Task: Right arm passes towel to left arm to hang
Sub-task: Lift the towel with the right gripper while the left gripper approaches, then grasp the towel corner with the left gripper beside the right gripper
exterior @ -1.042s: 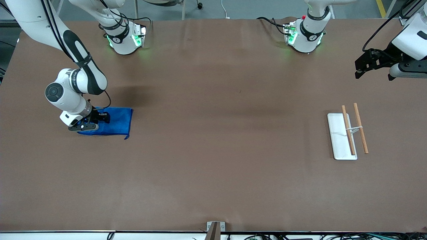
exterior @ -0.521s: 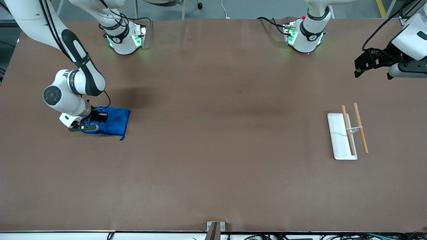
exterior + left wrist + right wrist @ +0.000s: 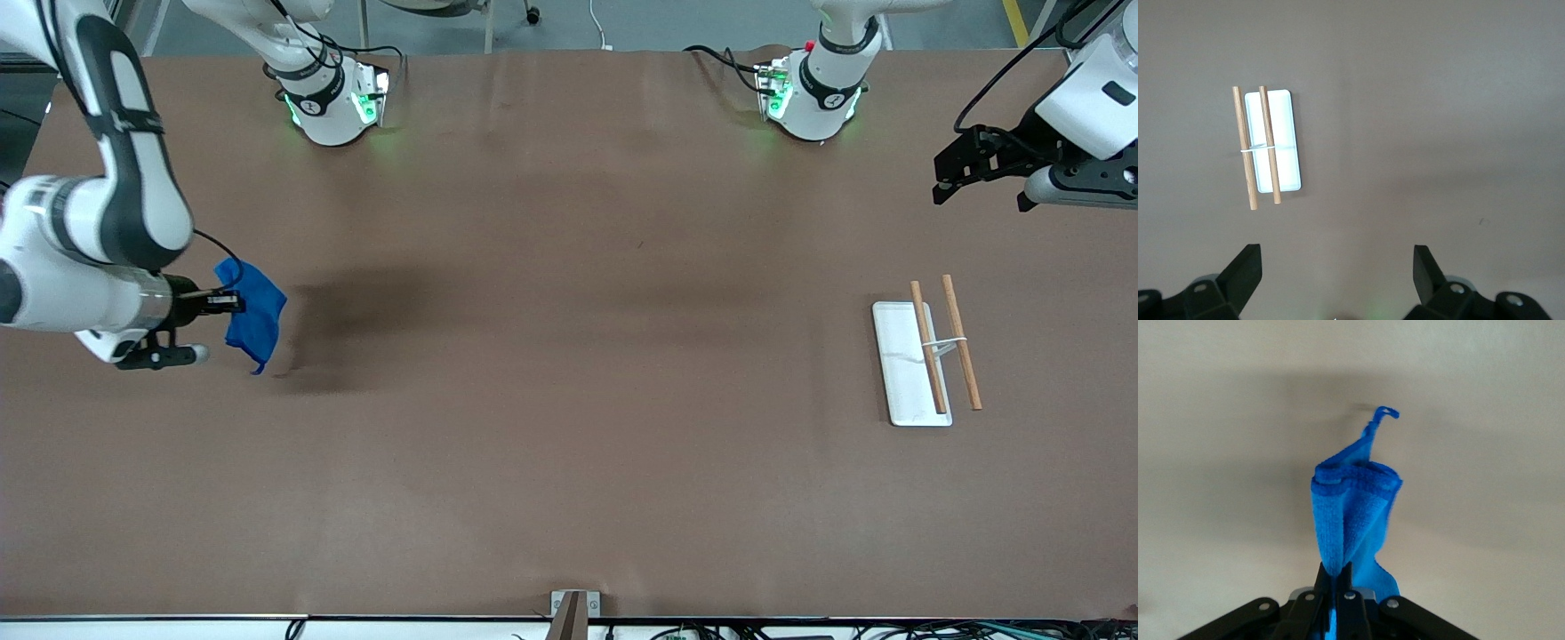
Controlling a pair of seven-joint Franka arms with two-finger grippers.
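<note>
Towel (image 3: 253, 311) pinched at one edge between my right gripper's (image 3: 233, 303) closed fingers, hanging clear of the table. Step, as I judge: carry toward handover. Left gripper (image 3: 953, 174) waits, fingers spread, above the rack (image 3: 929, 351). Front view shows the loop tag (image 3: 1385, 413) dangling lowest.

I can read no text, label, brand or number anywhere (small marks on my arms' bases are too tiny to make out), nor on my pincers.
</note>
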